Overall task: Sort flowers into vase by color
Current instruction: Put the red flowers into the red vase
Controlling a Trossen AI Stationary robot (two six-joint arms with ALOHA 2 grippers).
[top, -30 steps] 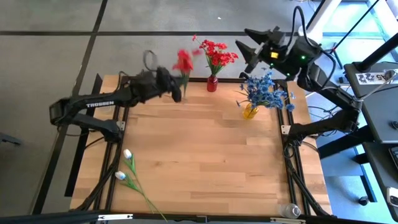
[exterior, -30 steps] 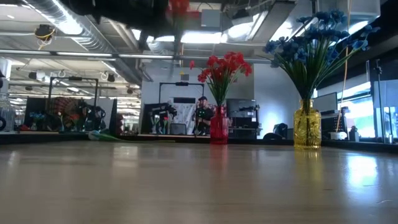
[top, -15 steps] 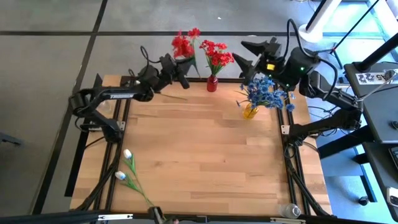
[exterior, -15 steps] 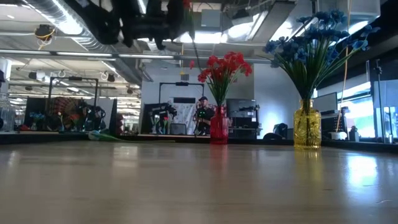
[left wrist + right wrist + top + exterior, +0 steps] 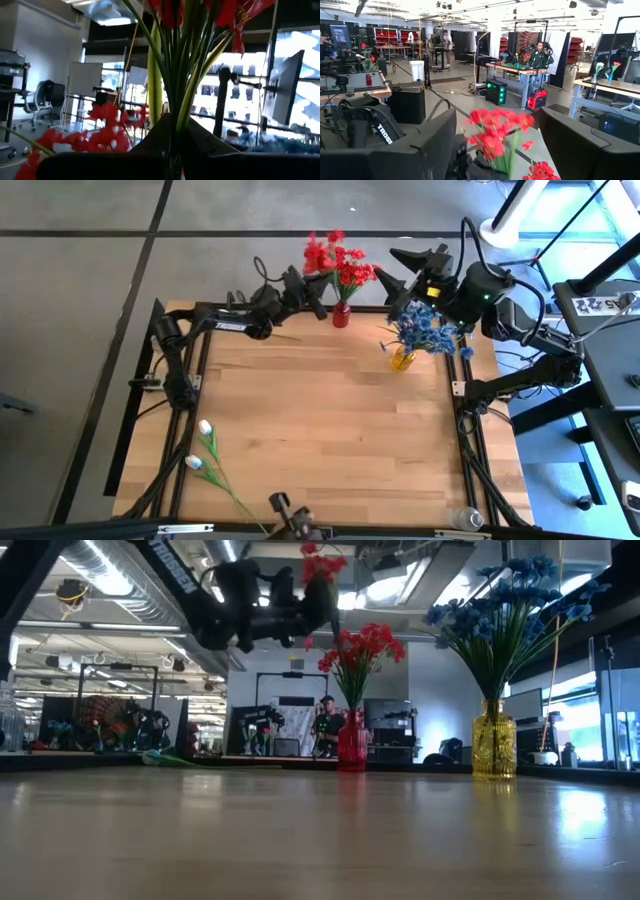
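My left gripper is high over the table's far edge, just left of the red vase, and is shut on a red flower spray. The spray's blossoms stand above the fingers. The red vase holds red flowers. A yellow vase holds blue flowers. White flowers lie flat on the table at the near left. My right gripper is open and empty, raised above the far right, between the two vases. My left gripper pinches the red spray's bundle of green stems between its two fingers, a short way below the blossoms. The fingers come about level from the table's left and lie across the stems. The spray stands roughly upright, lifted clear of the table.
The table's middle is bare wood. The two vases stand close together along the far edge. Dark frame rails run along the left and right sides. A person sits far behind the table.
My left gripper has gone toward the table's right along the far edge, carrying the red spray up close to the red vase. The spray has stayed in the hold, blossoms up. My right gripper has shifted slightly and stays open.
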